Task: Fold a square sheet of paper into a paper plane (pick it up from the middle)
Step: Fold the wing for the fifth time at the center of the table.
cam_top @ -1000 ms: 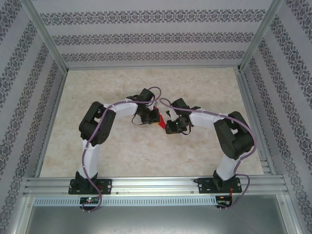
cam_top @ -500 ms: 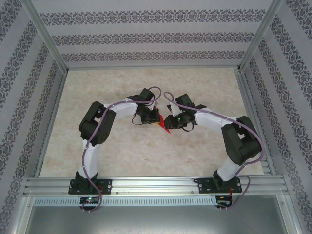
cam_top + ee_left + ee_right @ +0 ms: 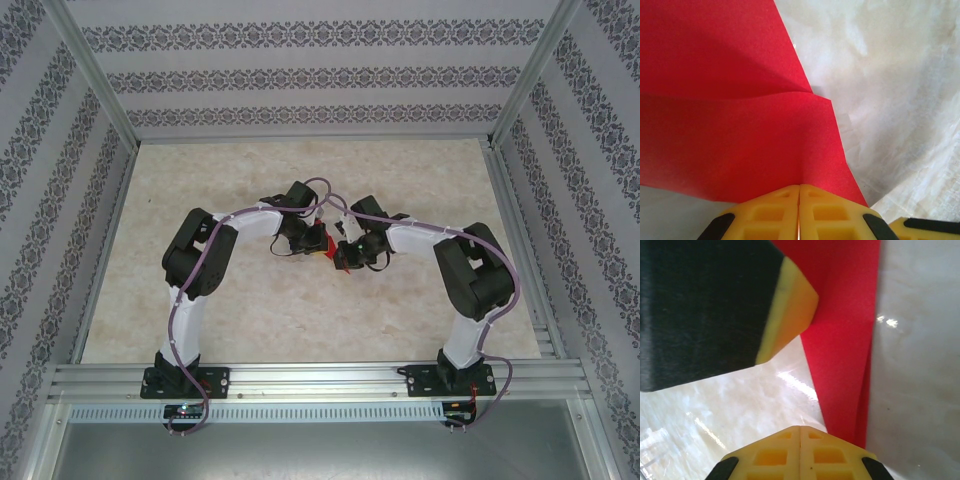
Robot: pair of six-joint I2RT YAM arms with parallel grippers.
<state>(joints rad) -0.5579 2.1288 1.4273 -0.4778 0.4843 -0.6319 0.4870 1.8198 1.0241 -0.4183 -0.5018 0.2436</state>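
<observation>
arms [image 3: 186,322]: white links, black joints | cables [image 3: 322,186]: purple | jaws: yellow, black-edged

Scanning all the views now and nothing legible turns up; no text, label, brand, number or sign to read.
</observation>
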